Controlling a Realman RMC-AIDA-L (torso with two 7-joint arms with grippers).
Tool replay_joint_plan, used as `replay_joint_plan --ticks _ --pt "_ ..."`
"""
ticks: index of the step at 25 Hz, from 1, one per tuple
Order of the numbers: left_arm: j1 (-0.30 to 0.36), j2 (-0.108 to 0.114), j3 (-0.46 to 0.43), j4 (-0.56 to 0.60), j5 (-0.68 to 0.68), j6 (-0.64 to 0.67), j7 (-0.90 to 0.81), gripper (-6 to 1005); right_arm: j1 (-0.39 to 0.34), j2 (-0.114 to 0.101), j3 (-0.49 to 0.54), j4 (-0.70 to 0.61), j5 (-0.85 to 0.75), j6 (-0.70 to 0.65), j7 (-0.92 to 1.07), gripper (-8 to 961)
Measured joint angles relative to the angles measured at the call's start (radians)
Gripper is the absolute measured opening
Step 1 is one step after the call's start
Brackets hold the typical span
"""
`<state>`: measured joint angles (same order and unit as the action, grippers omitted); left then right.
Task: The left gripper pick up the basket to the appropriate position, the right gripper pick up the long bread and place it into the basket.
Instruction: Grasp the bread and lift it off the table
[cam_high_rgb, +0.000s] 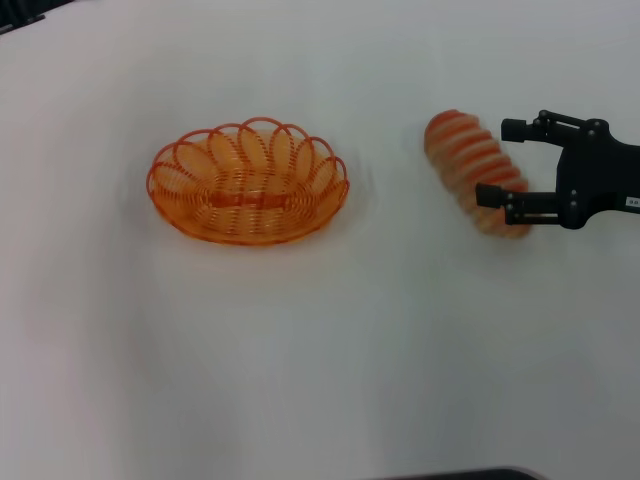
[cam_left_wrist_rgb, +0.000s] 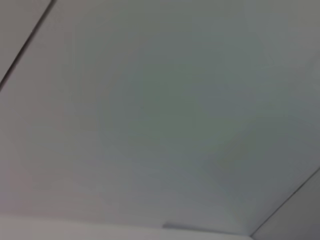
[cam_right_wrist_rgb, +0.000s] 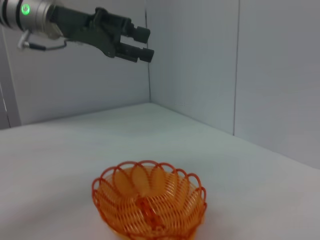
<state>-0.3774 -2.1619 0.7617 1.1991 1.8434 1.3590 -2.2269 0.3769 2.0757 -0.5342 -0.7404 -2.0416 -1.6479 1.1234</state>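
The orange wire basket (cam_high_rgb: 248, 182) stands upright on the white table, left of centre, and also shows in the right wrist view (cam_right_wrist_rgb: 149, 206). It is empty. The long bread (cam_high_rgb: 468, 165), tan with orange-red stripes, lies on the table to its right. My right gripper (cam_high_rgb: 505, 162) is open, with its jaws above the bread's right edge, one finger (cam_high_rgb: 497, 195) over the loaf's near end. My left gripper (cam_right_wrist_rgb: 142, 45) is out of the head view. The right wrist view shows it raised high above the table, well clear of the basket, jaws slightly apart and empty.
The white table (cam_high_rgb: 300, 360) spreads around the basket and bread. Grey wall panels (cam_right_wrist_rgb: 200, 60) close off the far side. The left wrist view shows only a plain grey surface (cam_left_wrist_rgb: 160, 120).
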Motion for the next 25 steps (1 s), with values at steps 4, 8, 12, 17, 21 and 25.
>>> replay_joint_plan --ticks 4,8,12,17,21,25 --pt "0.003 0.004 -0.025 -0.043 -0.061 0.017 0.285 637 0.008 -0.003 0.02 0.005 0.0 -0.02 0.047 917" --pt "0.007 0.024 -0.021 -0.046 -0.055 0.025 0.473 632 0.013 -0.009 0.029 0.005 0.0 -0.022 0.101 915" --pt "0.001 0.059 -0.016 -0.04 -0.012 0.101 0.592 627 0.014 -0.017 0.03 0.009 0.0 -0.023 0.136 915" --pt "-0.025 0.073 -0.014 0.006 0.108 0.202 0.638 626 0.01 -0.03 0.045 0.023 0.0 -0.023 0.164 915" --pt "-0.07 0.078 0.0 0.036 0.261 0.322 0.639 626 0.007 -0.035 0.053 0.026 0.0 -0.02 0.177 915" --pt "-0.086 0.07 0.023 0.053 0.364 0.351 0.634 627 0.008 -0.04 0.053 0.026 -0.005 -0.015 0.197 915"
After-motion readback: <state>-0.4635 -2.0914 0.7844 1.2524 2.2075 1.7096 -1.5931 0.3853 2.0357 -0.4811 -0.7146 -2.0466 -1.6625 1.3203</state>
